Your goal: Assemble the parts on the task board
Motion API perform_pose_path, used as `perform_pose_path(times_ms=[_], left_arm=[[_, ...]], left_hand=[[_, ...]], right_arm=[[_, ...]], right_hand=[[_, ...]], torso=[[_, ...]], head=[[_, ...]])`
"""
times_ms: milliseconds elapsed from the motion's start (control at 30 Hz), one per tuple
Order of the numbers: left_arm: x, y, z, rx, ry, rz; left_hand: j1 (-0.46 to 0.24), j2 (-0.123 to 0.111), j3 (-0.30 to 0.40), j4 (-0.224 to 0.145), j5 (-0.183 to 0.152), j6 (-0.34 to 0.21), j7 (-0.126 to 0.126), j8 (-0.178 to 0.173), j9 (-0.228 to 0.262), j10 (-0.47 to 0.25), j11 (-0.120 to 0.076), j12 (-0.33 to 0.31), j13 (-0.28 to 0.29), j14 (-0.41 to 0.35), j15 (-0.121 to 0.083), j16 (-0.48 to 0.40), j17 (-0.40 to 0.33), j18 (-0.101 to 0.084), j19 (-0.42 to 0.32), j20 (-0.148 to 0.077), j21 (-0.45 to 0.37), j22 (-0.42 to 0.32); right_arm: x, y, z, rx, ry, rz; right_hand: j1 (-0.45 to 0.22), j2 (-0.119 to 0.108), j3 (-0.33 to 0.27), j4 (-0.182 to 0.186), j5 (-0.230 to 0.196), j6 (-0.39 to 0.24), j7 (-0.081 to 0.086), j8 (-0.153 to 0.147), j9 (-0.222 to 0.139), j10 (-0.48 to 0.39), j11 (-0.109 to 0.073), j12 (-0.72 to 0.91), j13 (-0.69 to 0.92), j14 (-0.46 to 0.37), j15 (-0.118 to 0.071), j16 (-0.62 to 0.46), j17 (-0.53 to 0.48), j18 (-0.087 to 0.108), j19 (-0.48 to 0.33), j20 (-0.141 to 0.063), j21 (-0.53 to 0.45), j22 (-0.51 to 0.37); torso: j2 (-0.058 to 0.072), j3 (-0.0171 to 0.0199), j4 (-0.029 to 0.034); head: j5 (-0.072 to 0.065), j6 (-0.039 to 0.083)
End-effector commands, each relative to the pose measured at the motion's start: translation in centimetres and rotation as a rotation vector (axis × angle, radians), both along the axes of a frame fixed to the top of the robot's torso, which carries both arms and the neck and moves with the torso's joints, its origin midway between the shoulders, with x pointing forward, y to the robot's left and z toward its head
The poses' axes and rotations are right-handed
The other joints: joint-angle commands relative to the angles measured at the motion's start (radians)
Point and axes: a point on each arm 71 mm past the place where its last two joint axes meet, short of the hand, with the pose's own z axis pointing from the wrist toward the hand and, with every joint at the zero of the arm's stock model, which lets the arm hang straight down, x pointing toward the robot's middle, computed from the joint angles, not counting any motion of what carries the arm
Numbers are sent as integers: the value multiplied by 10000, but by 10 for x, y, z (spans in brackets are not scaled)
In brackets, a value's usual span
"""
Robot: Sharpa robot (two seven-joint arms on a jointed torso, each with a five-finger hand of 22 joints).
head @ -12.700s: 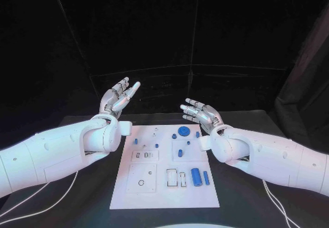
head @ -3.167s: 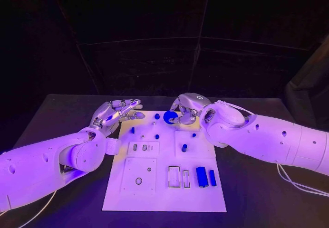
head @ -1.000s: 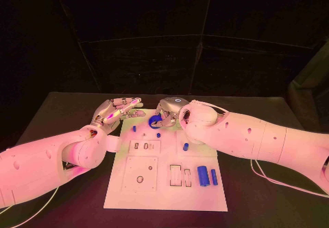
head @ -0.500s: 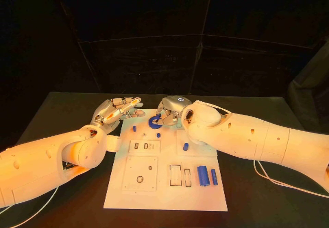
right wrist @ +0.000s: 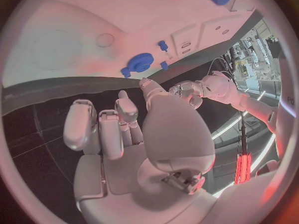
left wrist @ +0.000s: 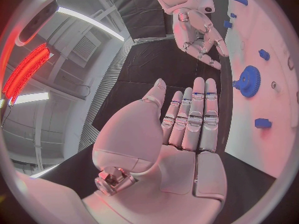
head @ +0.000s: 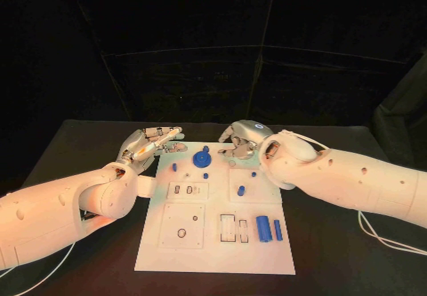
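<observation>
Hovering over the far end of the task board (head: 213,246), both hands empty: left hand (head: 149,143) just off the board's far left corner, fingers straight, held side by side and grasping nothing; right hand (head: 242,140) above the far edge, fingers loosely curled downward and apart, also holding nothing. Blue gear (head: 202,160) lying flat on the board between the two hands, nearer the right fingertips yet clear of them, touched by neither; small blue peg (head: 205,148) just beyond it toward the far edge. Other small blue pegs (head: 174,166) below the left hand and below the right wrist. Large blue cylinder (head: 263,229) and a slimmer blue rod (head: 277,230) side by side, well apart from both hands, toward the near right of the board beside the rectangular slots. Open black table (head: 80,148) outboard of the left hand and beyond both hands up to the far table edge; near board edge well inside the table's near side. From the left wrist view, gear (left wrist: 249,78) seen to the right of the straight fingers, with the right hand (left wrist: 201,37) across from it. No readable writing, labels or brand marks on board, parts or hands.
</observation>
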Motion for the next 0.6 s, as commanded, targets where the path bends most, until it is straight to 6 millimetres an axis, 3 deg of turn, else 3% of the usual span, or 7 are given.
perform_pose_path(times_ms=[33, 167, 333, 400, 533, 600], left_arm=[[0, 1, 1, -56, -56, -52], [0, 1, 1, -57, -60, -50], [1, 1, 1, -63, -55, -73], [2, 1, 0, -56, -47, -72], [2, 1, -2, -21, -7, -72], [1, 1, -2, -11, 8, -79]], left_hand=[[-83, -28, -16, -70, 8, 17, 53, -37, -11, -7, 47, -54, -12, 13, 21, -64, 17, 44, 44, 9, -59, -11], [-78, -23, -16, -86, 9, 33, 42, -36, -7, 11, 40, -53, -8, 17, 19, -72, 22, 45, 49, 9, -66, -17], [-75, -15, -16, -101, 8, 53, 32, -35, -3, 32, 32, -51, -4, 24, 16, -81, 28, 47, 54, 9, -74, -23], [-75, -15, -16, -101, 8, 53, 32, -35, -3, 32, 32, -51, -4, 24, 16, -81, 28, 47, 54, 9, -74, -23], [-75, -15, -16, -101, 8, 53, 32, -35, -3, 32, 32, -51, -4, 24, 16, -81, 28, 47, 54, 9, -74, -23], [-75, -15, -16, -101, 8, 53, 32, -35, -3, 32, 32, -51, -4, 24, 16, -81, 28, 47, 54, 9, -74, -23]], right_arm=[[-2, -29, 3, 1698, 759, 230], [-3, -64, 3, 1920, 903, 199], [-4, -97, 3, 2003, 803, 123], [-3, -105, 2, 2017, 777, 47], [-1, -118, -2, 2009, 812, -141], [0, -124, -6, 1981, 881, -236]], right_hand=[[388, -19, 131, -336, -247, 126, 3, 51, 15, 27, -93, -11, 26, 581, -31, -29, 442, -171, 20, -31, -8, 0], [675, -71, 225, -622, -350, 238, -9, 92, 20, 89, -111, 45, 95, 603, -43, 12, 542, -195, 72, -43, 36, 117], [767, -173, 228, -769, -373, 239, -8, 74, 4, 64, -111, -21, 38, 601, -46, 7, 539, -194, 67, -46, 34, 114], [772, -200, 223, -798, -378, 188, 3, 40, -10, 43, -103, -59, 4, 600, -41, 5, 537, -193, 60, -45, 29, 103], [757, -244, 202, -856, -368, -9, 41, -81, -43, -57, -70, -236, -160, 590, -17, -15, 508, -185, 30, -31, 7, 55], [740, -266, 180, -880, -376, -123, 63, -140, -50, -91, -47, -304, -222, 588, 0, -20, 505, -184, 22, -18, 1, 45]], torso=[[-27, 3, -76], [-44, 24, -139], [-49, 107, -202], [-47, 111, -197], [-43, 62, -171], [-40, 55, -160]], head=[[2, 18], [-39, 57], [-206, 106], [-247, 119], [-321, 137], [-342, 136]])
